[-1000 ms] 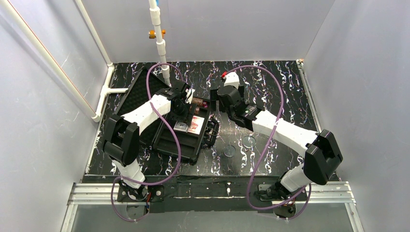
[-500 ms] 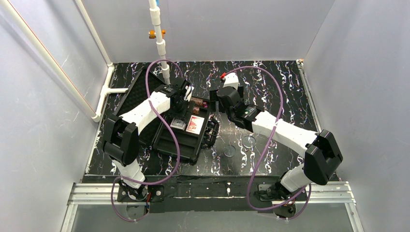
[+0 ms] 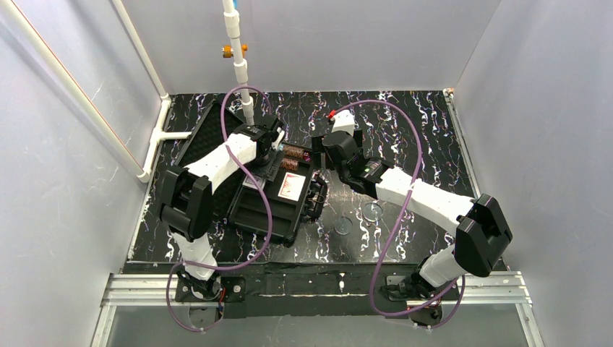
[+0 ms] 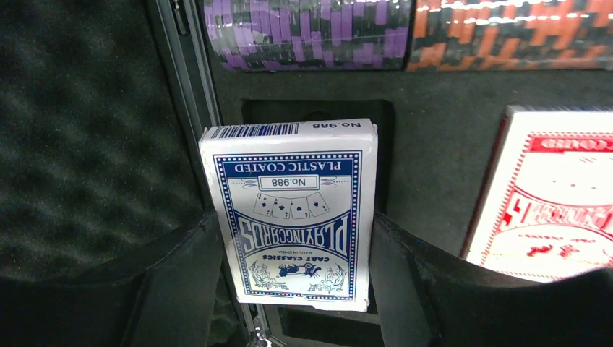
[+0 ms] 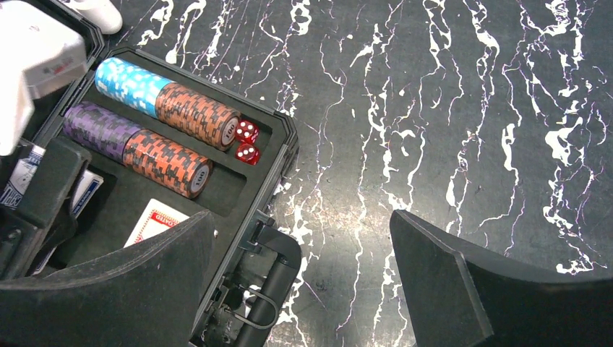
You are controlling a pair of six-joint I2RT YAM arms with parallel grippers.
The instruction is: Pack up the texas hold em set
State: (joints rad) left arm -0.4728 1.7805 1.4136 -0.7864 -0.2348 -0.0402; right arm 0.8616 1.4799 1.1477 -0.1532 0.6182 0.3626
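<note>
blue deck (image 4: 293, 217) held over tray (image 3: 269, 210) by left fingers (image 4: 181, 289), carried toward its empty slot on lid (image 3: 206, 137) side

Black case, bright chips, marbled table.

The case (image 3: 267, 206) is black, and its lid foam (image 4: 87, 123) is dark grey with a dimpled egg-crate pattern. At the top of the left wrist view, the purple stack (image 4: 307, 32) is banded with grey-black and the orange-brown stack (image 4: 506, 32) with black. The teal stack (image 5: 130, 83), upper left of the right wrist view, is flecked white. The blue deck (image 4: 293, 217) is white with ornate blue print, the red deck (image 4: 549, 195) white with red. The dice (image 5: 246, 131) are red with white pips. The table (image 5: 448, 108) is black, veined white like marble.
</note>
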